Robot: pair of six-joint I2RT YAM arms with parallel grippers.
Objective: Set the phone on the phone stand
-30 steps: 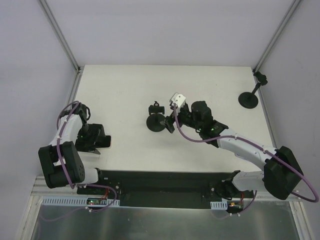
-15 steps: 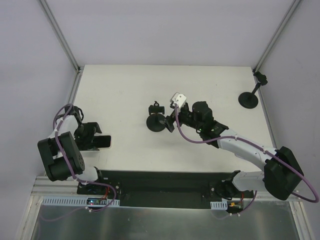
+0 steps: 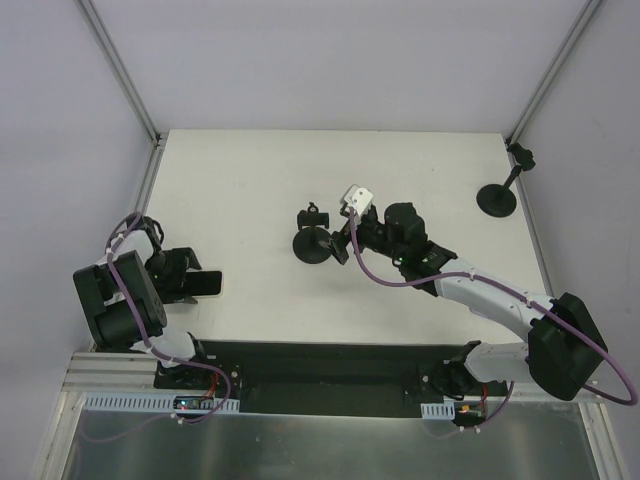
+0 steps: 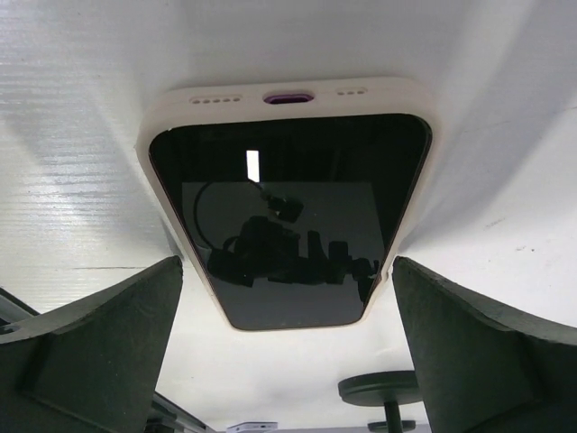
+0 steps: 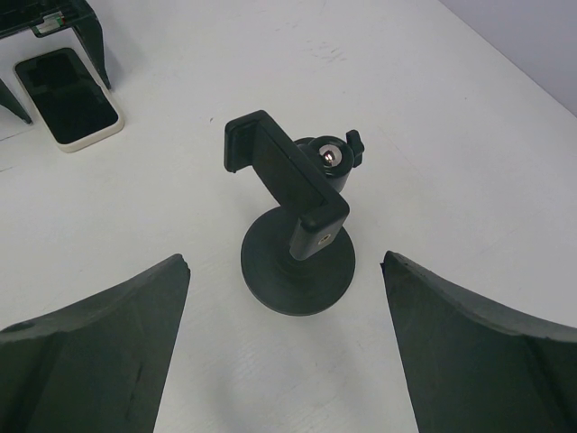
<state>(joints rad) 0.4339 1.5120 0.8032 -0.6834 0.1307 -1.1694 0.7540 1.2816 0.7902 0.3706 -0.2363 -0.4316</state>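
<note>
Count: one phone [image 4: 288, 207], two stands. The phone lies flat, screen up, at 8 o'clock on the surface [image 3: 240, 180]. My left gripper [image 4: 284, 266] is spread wide astride it, not gripping. My right gripper [image 5: 284, 262] is spread wide facing the centre stand [image 5: 297, 207]. The second stand [image 3: 497, 198] is at 2 o'clock.

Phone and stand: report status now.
Left fingers open astride black phone in white case, flat on table, ungripped. Right fingers open facing black clamp stand. Nothing in the way.
</note>
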